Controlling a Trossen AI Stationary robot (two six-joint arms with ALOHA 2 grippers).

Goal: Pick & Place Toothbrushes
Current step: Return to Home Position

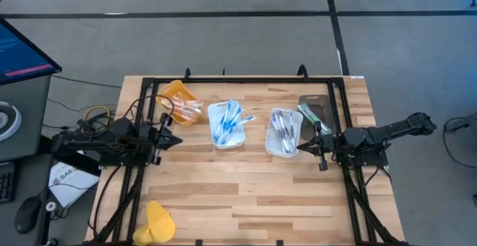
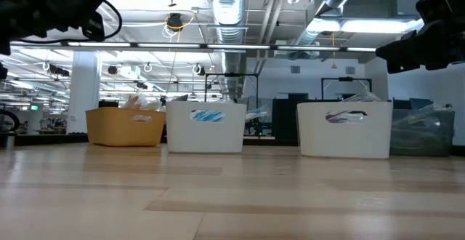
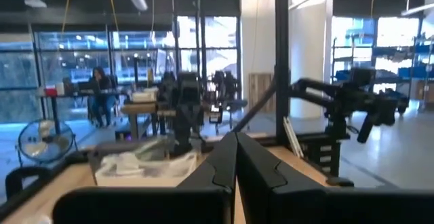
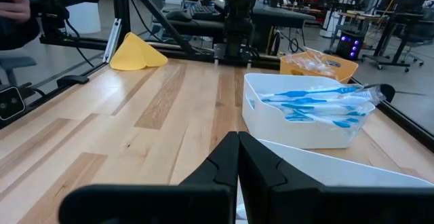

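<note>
The left gripper hangs over the left side of the table, fingers pressed together on nothing. The right gripper faces it, just beside the right white bin, closed and empty too. The toothbrushes lie in a row of bins: orange bin, left white bin with blue ones, right white bin, dark bin

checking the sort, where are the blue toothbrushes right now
In the high view the blue toothbrushes lie in a white bin near the table's middle, between the orange bin on its left and the other white bin on its right.
</note>
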